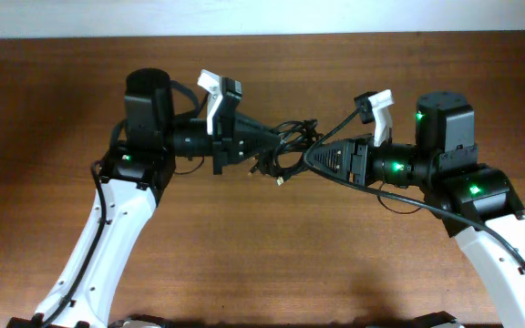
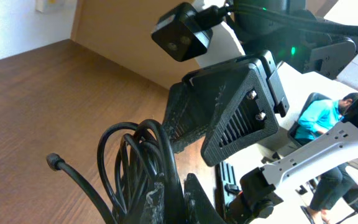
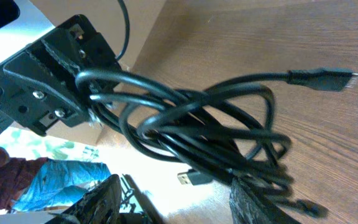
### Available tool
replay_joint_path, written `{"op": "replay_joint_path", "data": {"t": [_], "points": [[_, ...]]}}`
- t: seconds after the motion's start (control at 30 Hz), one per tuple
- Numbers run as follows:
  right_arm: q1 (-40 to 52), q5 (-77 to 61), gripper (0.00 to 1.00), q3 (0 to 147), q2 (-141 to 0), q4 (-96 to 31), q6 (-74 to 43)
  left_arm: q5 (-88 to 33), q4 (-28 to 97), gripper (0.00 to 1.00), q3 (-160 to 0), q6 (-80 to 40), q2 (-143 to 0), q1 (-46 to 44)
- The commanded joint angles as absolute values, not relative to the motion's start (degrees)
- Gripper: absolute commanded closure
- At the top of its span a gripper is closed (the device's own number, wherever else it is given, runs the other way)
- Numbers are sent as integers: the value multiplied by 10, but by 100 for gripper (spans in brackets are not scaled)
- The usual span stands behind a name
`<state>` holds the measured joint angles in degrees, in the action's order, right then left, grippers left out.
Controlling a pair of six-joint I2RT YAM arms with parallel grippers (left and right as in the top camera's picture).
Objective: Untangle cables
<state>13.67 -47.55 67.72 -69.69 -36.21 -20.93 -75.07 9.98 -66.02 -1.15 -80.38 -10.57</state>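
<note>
Currently, the cable bundle point(image 1: 287, 150) hangs between the two hands near the centre of the surface point(image 1: 262, 264), slightly toward 12 o'clock, and it appears to be lifted off the wood. The left hand point(image 1: 276, 145), reaching in from 9 o'clock, is clenched on several loops at once. The right hand point(image 1: 315, 157), reaching in from 3 o'clock, is released, with its fingers spread and the strands lying against one finger point(image 3: 260, 200). Closing the right hand here would likely pinch several strands together, and pulling toward 3 and 9 o'clock would tighten the knot rather than loosen it. The free plug point(image 3: 328, 78) could snag inside a loop as the strands shift. The hands stand very near each other, so any inward move risks a collision. If the left grasp slips, the whole bundle drops.
</note>
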Motion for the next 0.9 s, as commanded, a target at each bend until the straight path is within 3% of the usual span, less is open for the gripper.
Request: {"op": "replay_joint_path", "data": {"t": [0.0, 0.23, 0.4, 0.63, 0.7, 0.77, 0.87], "points": [[135, -472, 45, 685, -699, -362, -197, -755, 94, 100, -668, -4, -801, -123], [134, -394, 40, 685, -699, -363, 3, -794, 94, 100, -668, -4, -801, -124], [134, -355, 33, 685, -699, -382, 207, -834, 94, 100, -668, -4, -801, -124], [135, -462, 35, 685, -699, -391, 223, -843, 79, 100, -668, -4, -801, -138], [135, -470, 46, 685, -699, -393, 223, -842, 67, 100, -668, -4, -801, -147], [135, -470, 73, 685, -699, -415, 253, -842, 44, 100, -668, -4, -801, -154], [135, -469, 88, 685, -699, -434, 252, -815, 42, 100, -668, -5, -801, -152]]}}
